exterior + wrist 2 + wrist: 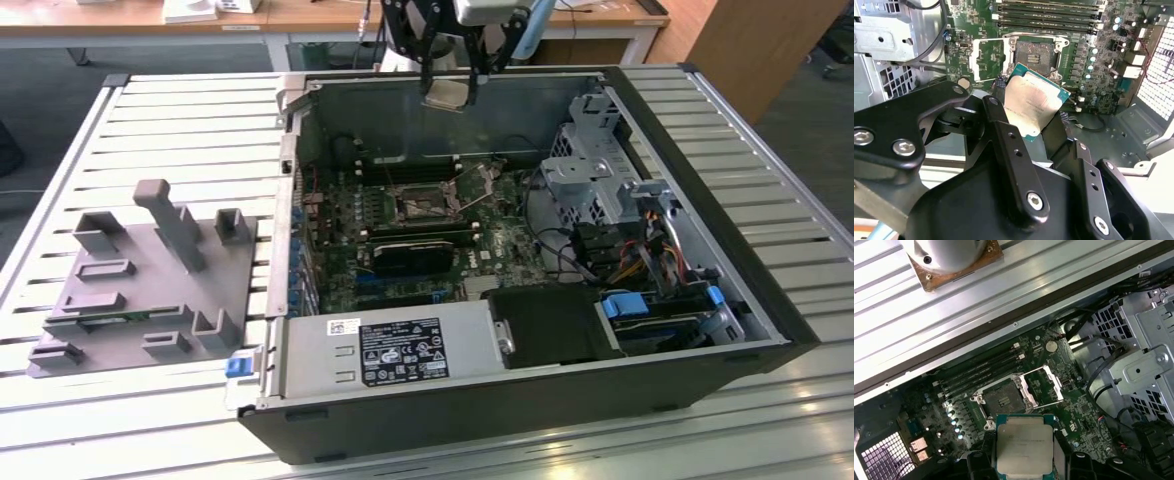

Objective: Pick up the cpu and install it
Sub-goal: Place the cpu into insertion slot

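On the slatted counter, a grey fixture lies at the exterior view's left of the open computer case. Inside the case, the motherboard's socket stands uncovered, its metal frame flipped up, as both wrist views show. Over the case's far wall hangs the hand, its fingers clenched on two opposite edges of the cpu. The cpu is tilted, silvery plate showing, in the air above the case and well apart from the socket.
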{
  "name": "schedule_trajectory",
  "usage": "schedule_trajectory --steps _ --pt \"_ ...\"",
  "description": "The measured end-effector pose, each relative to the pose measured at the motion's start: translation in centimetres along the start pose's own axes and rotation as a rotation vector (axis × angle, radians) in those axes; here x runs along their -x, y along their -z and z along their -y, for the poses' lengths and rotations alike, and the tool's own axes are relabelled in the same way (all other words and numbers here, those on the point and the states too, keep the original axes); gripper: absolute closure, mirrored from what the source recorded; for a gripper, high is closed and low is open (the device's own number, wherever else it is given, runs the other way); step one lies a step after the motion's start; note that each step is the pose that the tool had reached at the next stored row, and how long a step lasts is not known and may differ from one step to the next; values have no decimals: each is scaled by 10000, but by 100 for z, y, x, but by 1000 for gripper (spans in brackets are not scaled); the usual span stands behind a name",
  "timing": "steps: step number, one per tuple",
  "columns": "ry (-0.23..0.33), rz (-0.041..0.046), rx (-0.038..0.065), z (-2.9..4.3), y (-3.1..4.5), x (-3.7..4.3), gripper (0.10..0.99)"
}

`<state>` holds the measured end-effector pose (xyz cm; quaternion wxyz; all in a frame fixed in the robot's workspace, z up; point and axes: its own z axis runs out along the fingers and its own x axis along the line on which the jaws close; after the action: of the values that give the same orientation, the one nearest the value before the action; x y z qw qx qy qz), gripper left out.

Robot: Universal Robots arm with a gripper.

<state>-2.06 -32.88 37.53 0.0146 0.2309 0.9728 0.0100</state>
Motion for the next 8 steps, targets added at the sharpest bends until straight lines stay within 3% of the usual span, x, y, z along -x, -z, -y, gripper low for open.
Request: schedule_trajectory --steps 8 --pt "-308 8 -7 0 0 0 545"
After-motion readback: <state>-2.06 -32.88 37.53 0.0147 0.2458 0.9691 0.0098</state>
